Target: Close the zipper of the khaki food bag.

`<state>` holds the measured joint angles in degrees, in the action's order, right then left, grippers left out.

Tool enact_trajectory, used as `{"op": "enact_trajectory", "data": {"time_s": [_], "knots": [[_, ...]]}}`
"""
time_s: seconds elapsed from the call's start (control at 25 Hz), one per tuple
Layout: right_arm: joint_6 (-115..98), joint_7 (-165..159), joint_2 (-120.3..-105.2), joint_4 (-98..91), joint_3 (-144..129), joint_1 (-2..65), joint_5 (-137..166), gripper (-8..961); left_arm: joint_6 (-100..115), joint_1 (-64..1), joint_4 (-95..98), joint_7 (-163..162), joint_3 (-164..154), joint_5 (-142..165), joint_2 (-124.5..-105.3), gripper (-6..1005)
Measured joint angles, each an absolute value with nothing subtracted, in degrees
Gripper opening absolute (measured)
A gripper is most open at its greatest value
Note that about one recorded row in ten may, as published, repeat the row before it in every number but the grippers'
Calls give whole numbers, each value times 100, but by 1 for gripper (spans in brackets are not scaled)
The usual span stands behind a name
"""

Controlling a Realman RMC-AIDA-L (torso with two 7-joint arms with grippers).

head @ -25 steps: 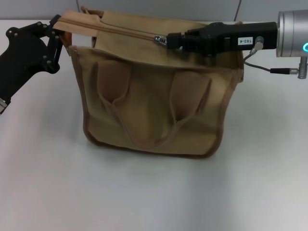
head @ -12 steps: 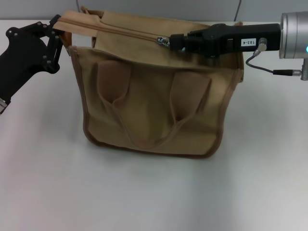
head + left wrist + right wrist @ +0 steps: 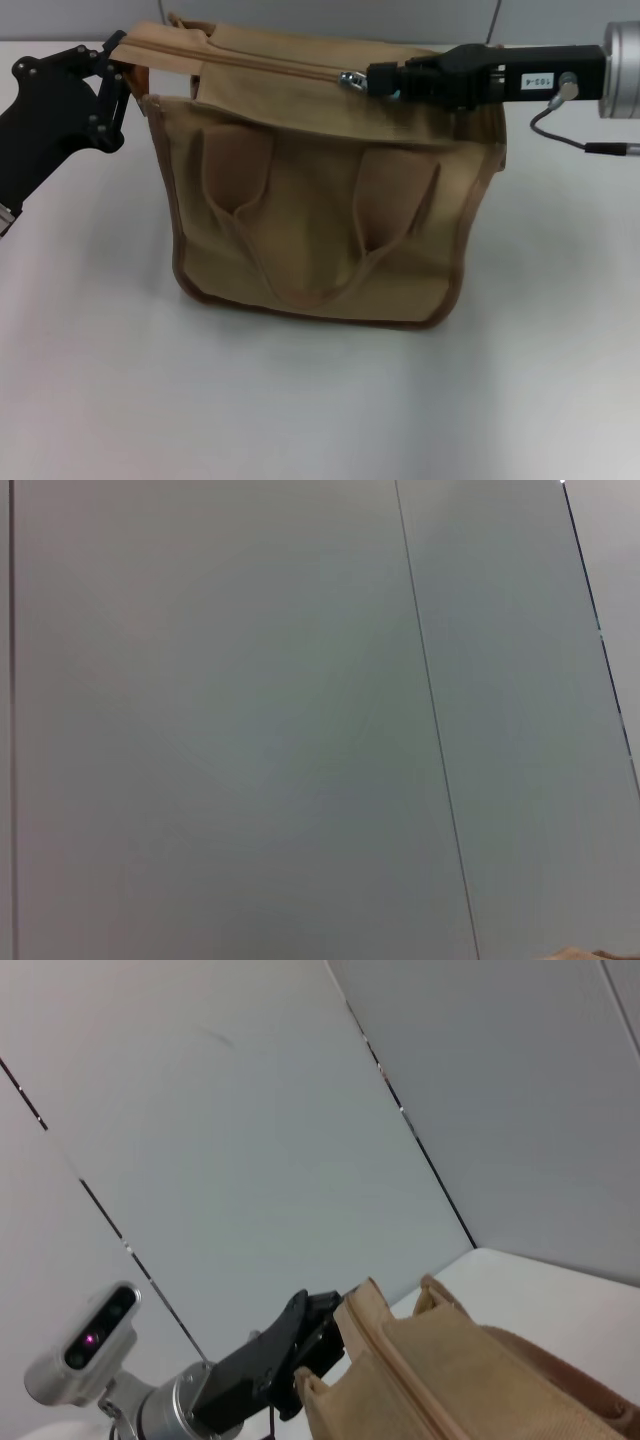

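The white desk (image 3: 300,400) carried the khaki food bag (image 3: 320,210) at its middle, handles drooping down its front. The left gripper (image 3: 112,62) had its fingers pinched shut on the bag's left top corner, bracing the panel. The right gripper (image 3: 372,80) sat closed on the silver pull of the zipper (image 3: 270,66), past mid-track. A clean pull would likely follow the track line, with that corner held taut.

I see lab or office test room. Plain white surface (image 3: 300,400). Grey wall panels (image 3: 220,720) with thin seams behind. Bare, tidy, no home things.
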<state>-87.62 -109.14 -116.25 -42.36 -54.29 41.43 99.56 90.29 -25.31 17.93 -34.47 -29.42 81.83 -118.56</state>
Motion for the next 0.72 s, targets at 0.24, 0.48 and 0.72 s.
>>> {"op": "enact_trajectory", "data": {"time_s": [0.24,0.48,0.72], "knots": [[-8833,-10927,-11606,-4236,-5365,4046,9980,9,9038,-2532,1793,-3448,-2942,8183,-11856,19],[-8860,-10943,-11564,-4237,-5361,3965,9957,9,9041,-2529,1793,-3450,-2945,8182,-11856,19],[-9019,-10949,-11549,-4243,-5183,3885,9956,10,9043,-2522,1793,-3452,-2945,8182,-11856,20]]}}
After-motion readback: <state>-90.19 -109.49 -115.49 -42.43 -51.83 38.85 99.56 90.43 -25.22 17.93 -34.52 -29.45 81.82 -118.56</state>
